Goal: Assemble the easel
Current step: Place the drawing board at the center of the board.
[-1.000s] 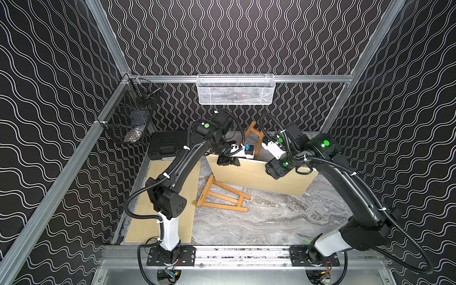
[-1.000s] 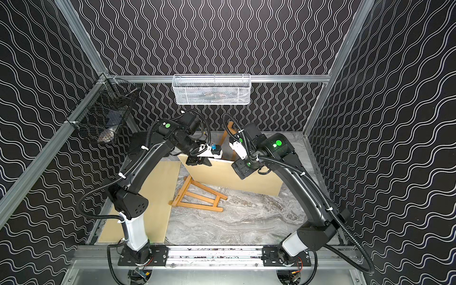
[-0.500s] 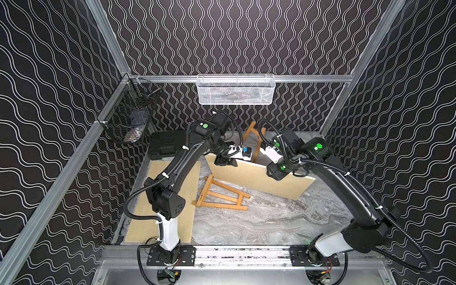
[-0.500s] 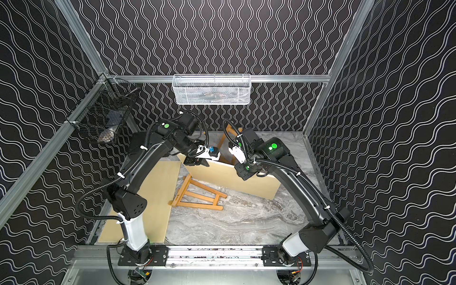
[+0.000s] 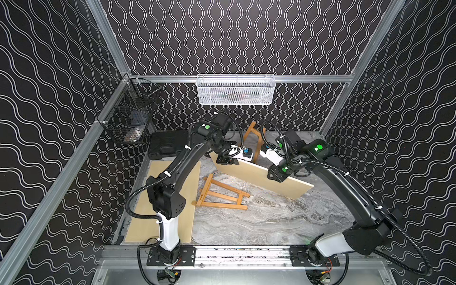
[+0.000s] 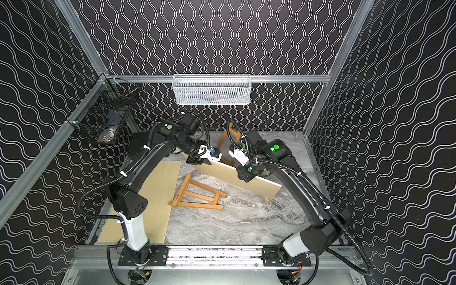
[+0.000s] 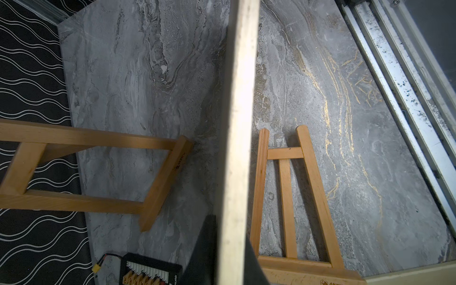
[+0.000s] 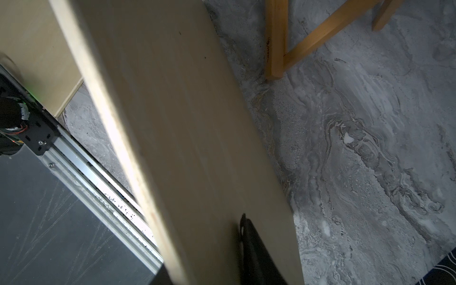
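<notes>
On the left, a spare board (image 5: 187,229) lies flat on the table (image 5: 259,222). Nobody needs it right now.

Next comes the left gripper (image 5: 224,161). Its jaws are squeezed tight on the top corner of the big board (image 5: 256,175). This pale board stands on its long edge and leans a bit. In the left wrist view, its thin edge runs right between the two fingers.

In front of the big board, the flat easel (image 5: 203,190) lies on the table. Behind the big board, the standing easel (image 5: 258,145) is up on its legs near the back wall. I think the job now is to carry the big board to the standing easel and rest it there.

To do it well, both arms should lift together and at the same height, so the board does not twist or slip. They should go slowly and set it down gently. The standing easel looks light and could tip over.

On the right, the right gripper (image 5: 276,175) sits over the board's top edge, farther along. In the right wrist view, one finger (image 8: 256,256) lies against the board's face. I cannot tell if these jaws are pinching yet, so check that grip before lifting.
</notes>
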Tool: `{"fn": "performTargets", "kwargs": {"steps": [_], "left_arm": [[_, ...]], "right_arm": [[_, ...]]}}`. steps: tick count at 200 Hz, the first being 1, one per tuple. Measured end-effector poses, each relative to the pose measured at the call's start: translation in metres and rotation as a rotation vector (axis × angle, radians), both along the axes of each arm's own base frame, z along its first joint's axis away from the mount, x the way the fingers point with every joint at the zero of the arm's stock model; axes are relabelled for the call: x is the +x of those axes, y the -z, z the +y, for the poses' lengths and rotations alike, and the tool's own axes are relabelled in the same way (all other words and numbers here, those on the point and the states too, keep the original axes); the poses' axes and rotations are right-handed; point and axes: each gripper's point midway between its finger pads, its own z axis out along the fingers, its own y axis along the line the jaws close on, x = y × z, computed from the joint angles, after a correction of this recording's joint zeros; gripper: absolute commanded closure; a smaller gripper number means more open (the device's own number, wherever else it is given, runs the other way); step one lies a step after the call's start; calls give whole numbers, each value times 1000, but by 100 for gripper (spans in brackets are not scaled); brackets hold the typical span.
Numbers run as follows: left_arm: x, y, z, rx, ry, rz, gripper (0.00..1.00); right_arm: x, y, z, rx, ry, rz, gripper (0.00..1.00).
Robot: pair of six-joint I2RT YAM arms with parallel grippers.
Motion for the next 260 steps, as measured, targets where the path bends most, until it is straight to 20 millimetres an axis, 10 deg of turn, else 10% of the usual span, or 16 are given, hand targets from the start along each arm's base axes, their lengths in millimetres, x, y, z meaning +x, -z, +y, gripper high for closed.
{"fn": "performTargets", "kwargs": {"steps": [138,193,260], "left_arm": [[16,-10,-3,-69,-160,57,65],[14,-75,-15,-294,-188,-31,52],[6,-108,-12,-446,-276,-57,38]], "right_arm": [[11,-4,7,32,8,57,100],[8,-10,18,119,76,109,100],[10,-16,13,140,207,115,93]]}}
